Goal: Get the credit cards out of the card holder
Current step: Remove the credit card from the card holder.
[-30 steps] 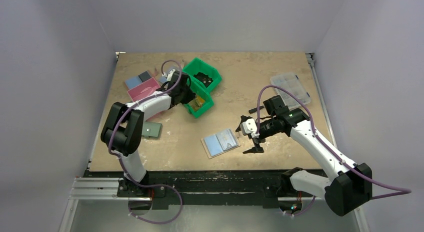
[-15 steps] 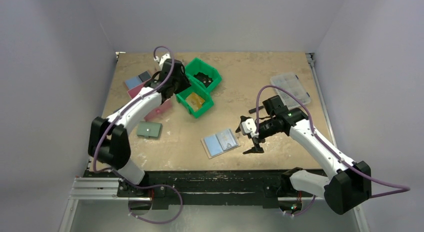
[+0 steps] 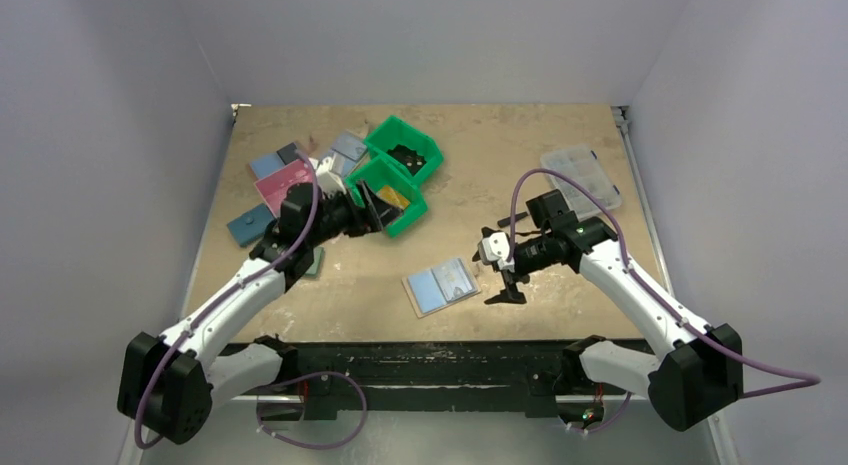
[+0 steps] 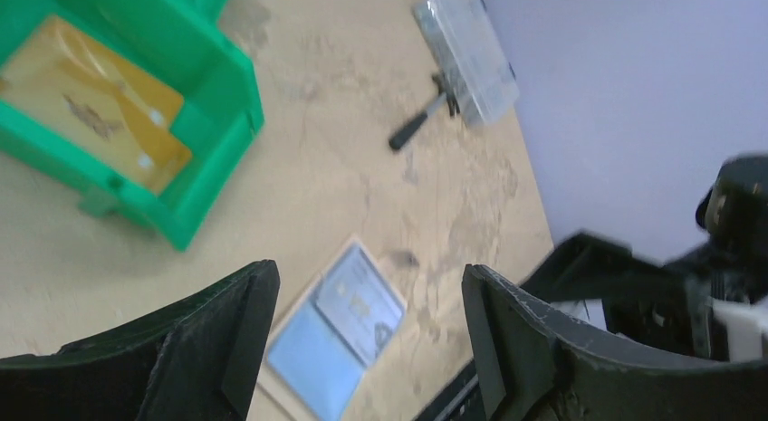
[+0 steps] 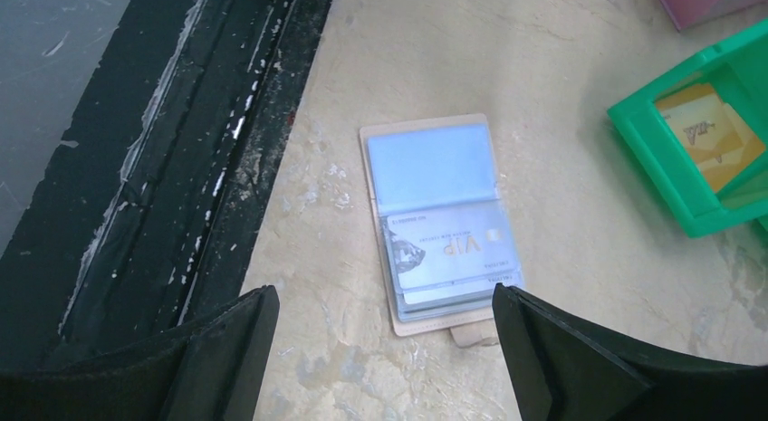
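Currently the card holder (image 3: 441, 286) lies open at lower centre of the overhead frame. In its slot panel is a pale credit card (image 5: 448, 252) printed "VIP"; its smaller print is unreadable. Your right gripper (image 3: 500, 270) hangs just right of it, jaws wide and empty. Your left gripper (image 3: 372, 207), also spread and empty, is beside the green bin (image 4: 213, 122) holding a yellow card (image 4: 91, 109).

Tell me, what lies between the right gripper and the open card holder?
Nothing does. Only a short stretch of bare tabletop separates the right gripper from the card holder, as the top external view shows.
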Available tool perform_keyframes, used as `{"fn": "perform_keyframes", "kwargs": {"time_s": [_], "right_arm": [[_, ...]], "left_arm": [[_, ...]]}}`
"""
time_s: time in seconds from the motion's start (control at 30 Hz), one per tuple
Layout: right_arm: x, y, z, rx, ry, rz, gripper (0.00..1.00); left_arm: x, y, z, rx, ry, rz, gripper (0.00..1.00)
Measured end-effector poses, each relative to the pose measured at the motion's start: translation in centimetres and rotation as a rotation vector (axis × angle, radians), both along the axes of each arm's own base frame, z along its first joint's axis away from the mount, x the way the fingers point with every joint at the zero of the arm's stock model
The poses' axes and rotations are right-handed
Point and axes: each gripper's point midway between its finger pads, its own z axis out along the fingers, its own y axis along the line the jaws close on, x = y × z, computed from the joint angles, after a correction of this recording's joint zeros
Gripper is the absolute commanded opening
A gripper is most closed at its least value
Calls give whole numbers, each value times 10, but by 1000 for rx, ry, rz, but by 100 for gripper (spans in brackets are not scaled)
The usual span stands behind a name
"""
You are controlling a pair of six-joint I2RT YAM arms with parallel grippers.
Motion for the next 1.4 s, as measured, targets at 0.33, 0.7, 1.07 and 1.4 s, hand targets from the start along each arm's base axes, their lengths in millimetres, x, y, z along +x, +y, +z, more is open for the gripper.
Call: {"fn": "perform_keyframes", "kwargs": {"time_s": [0.33, 0.7, 1.07, 1.4], "right_arm": [[21, -5, 2, -1, 79, -167, 99], [60, -22, 3, 32, 231, -434, 99], [76, -32, 8, 53, 198, -495, 99], [72, -35, 4, 29, 145, -443, 99]], "left_arm": [[-96, -41, -22, -30, -33, -208, 72], [-142, -70, -94, 153, 23, -202, 70], [-132, -74, -101, 284, -152, -153, 69], [-146, -114, -139, 587, -388, -398, 69]]}}
